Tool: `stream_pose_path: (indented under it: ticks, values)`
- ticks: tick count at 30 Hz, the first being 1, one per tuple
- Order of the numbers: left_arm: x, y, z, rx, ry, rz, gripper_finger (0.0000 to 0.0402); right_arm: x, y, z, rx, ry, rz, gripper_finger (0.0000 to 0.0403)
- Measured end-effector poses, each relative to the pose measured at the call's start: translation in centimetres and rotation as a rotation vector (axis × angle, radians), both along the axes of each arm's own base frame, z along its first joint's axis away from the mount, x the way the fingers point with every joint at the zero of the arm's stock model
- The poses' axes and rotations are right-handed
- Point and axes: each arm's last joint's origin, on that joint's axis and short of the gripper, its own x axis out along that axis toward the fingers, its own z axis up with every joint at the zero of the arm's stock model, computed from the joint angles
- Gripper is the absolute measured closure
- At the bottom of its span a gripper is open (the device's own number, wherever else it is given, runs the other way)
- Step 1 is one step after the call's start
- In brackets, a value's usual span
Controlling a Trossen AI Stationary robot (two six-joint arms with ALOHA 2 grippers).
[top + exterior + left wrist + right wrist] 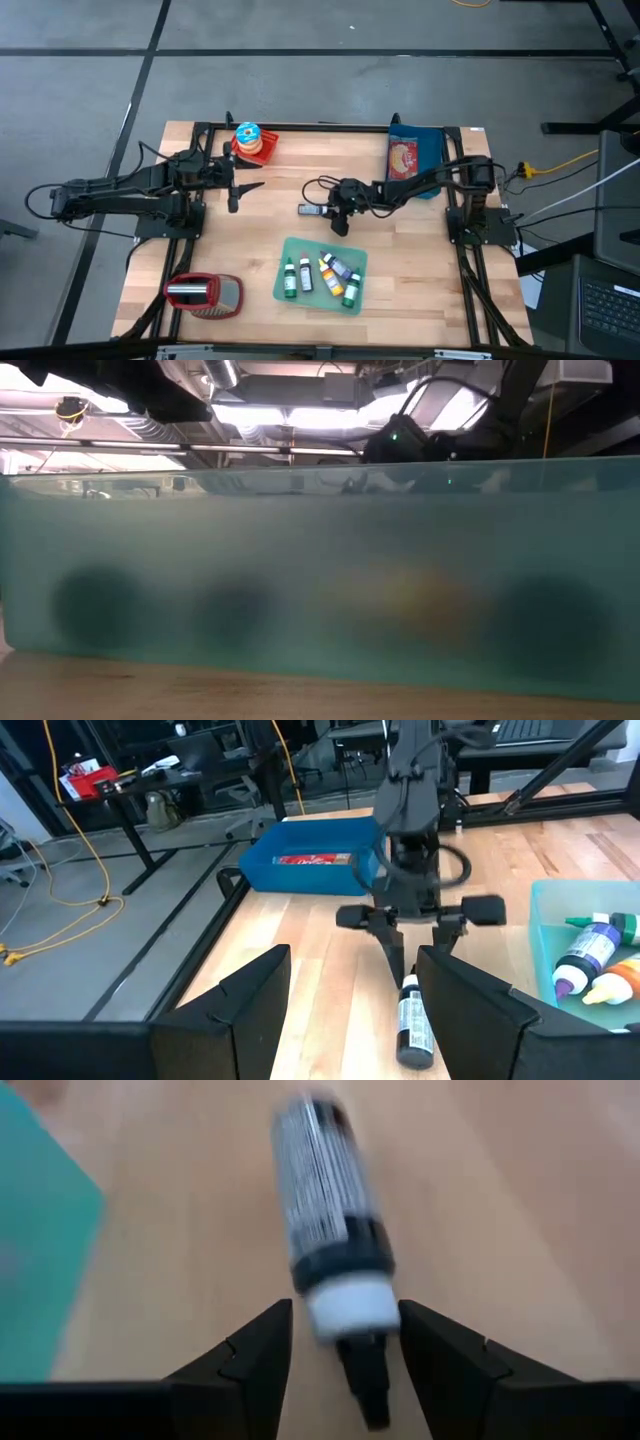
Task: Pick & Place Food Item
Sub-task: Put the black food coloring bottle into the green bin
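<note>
The small dark bottle [311, 210] lies on the wooden table [420, 260] between the spread fingers of the right gripper [418, 946], and it seems light, stiff and smooth, so holding across its white cap looks safest.

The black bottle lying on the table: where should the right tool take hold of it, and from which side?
Grip the black bottle across its white cap, coming at a slant from the cap end: it lies flat on the table, and the narrow cap end would likely slip.
</note>
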Motion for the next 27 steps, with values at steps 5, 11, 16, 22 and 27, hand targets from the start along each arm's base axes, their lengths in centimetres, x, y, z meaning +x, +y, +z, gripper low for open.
stream_pose_path:
  ticks: [5,11,16,22,27]
  values:
    - [0.01,0.0,-0.01,0.0,0.0,-0.002,0.0187,0.42,-0.08,-1.21,0.005,-0.021,-0.013,0.0217]
    - [0.0,0.0,0.0,0.0,0.0,-0.002,0.0187,0.63,-0.39,-1.11,-0.011,-0.058,-0.01,0.0217]
    - [0.01,0.0,-0.01,0.0,0.001,-0.001,0.0187,0.55,-0.79,-1.16,-0.014,-0.05,-0.02,0.0222]
    - [0.0,0.0,0.0,0.0,0.0,-0.001,0.0187,0.53,-0.91,-1.17,-0.036,-0.049,-0.013,0.0276]
    - [0.0,0.0,0.0,0.0,0.0,-0.001,0.0187,0.59,-0.92,-1.07,-0.042,-0.061,-0.008,0.0289]
